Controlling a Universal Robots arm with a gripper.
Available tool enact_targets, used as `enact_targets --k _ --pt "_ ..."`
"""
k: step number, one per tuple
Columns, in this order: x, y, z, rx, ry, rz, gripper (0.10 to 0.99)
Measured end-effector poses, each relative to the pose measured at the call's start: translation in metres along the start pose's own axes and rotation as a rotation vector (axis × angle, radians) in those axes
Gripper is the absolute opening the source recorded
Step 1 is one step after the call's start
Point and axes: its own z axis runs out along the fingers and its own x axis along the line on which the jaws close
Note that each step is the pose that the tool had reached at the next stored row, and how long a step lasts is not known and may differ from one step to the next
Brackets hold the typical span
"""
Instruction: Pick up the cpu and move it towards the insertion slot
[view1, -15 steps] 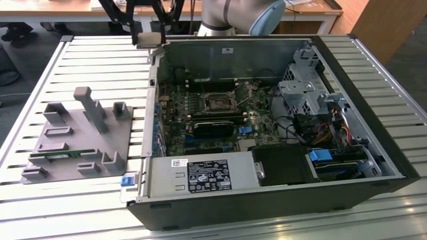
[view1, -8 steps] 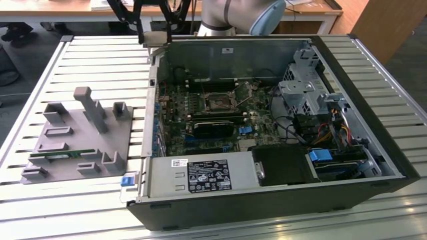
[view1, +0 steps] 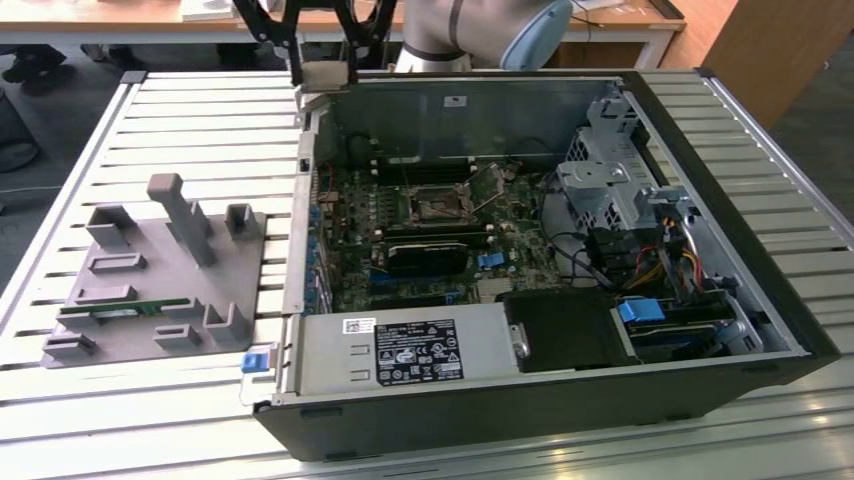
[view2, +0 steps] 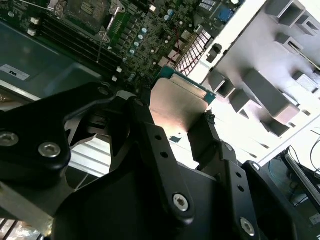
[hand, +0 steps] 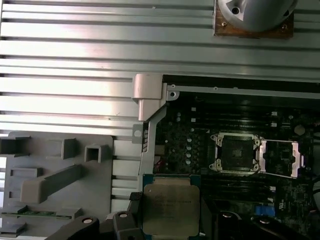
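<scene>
My gripper (view1: 323, 60) hangs above the far corner of the open computer case (view1: 694, 150), on the exterior view's left, shut on the cpu (view1: 324, 76). In both wrist views the cpu (view2: 177, 105) (hand: 170, 204) is a flat silver square with a thin green rim, clamped by its edges between two black fingers (view2: 145, 132). The insertion slot (view1: 434, 205) is a square socket with a dark centre and silvery frame in the middle of the motherboard. It lies open and apart from the cpu, as the first wrist view shows the slot (hand: 236, 152) too.
A grey fixture (view1: 147, 270) with upright posts and a green memory stick (view1: 127, 312) sits on the slatted table at the exterior view's left. The case holds a power supply (view1: 400, 352), drive cages (view1: 607, 185) and cables. The arm's base (hand: 255, 15) stands behind the case.
</scene>
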Motion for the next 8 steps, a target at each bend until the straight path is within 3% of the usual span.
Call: enact_targets --k 8 --pt "-0.0127 0.002 -0.0003 0.0 0.0 0.0 0.545"
